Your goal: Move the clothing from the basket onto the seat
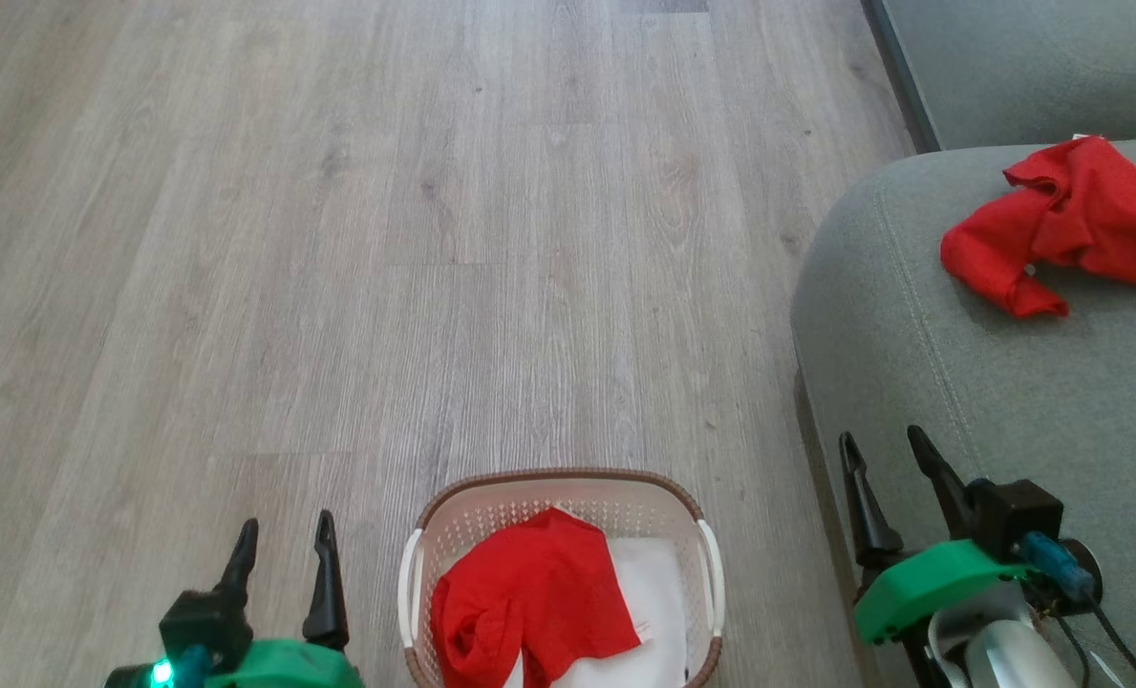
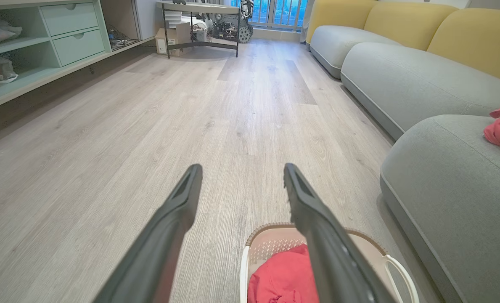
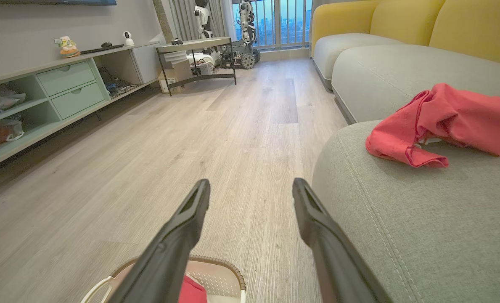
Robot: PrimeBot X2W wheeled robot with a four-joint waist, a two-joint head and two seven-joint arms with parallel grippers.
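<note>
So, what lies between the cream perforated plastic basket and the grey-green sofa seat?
Bare pale wood-plank floor separates basket and seat, per the head view.

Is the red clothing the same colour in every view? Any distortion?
Head view: clothing on the seat is saturated red, light even. Right wrist view: it looks paler, pinkish, and the wide lens stretches the right pincer. Left wrist view: likewise pale.

The left end effector point(image 1: 286, 540) sits near left, fingers spread wide and pointing far, holding nothing. The right end effector point(image 1: 885, 459) sits near right, likewise spread and empty, leaning slightly left.
</note>
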